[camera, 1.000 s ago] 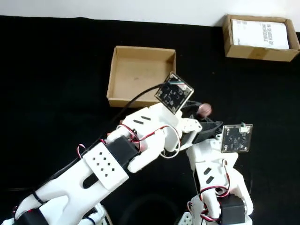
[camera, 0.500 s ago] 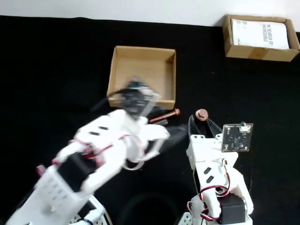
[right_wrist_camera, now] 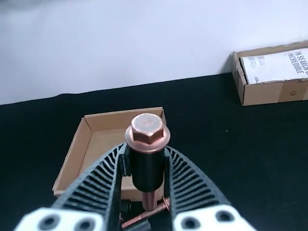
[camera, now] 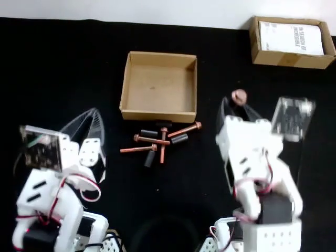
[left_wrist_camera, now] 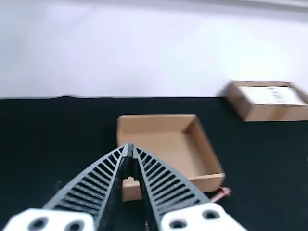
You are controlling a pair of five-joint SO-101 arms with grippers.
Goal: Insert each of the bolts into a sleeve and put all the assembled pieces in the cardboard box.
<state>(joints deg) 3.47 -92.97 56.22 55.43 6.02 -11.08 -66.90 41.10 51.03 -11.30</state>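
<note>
The right gripper [right_wrist_camera: 144, 153] was clamped on a black sleeve [right_wrist_camera: 146, 171] with a copper bolt [right_wrist_camera: 146, 130] standing upright through it, held above the black table [camera: 63, 79], off to the right of the cardboard box [camera: 157, 86]; the left gripper [left_wrist_camera: 129, 150] hung to the box's left, jaws pressed together; just in front of the box lay four loose bolts [camera: 151, 139] jumbled among loose sleeves [camera: 179, 139]; a second box [camera: 291, 42] sat at the far right corner.

A robotics test bench: a black-covered table [camera: 52, 63] against a plain white wall [left_wrist_camera: 144, 43].
</note>
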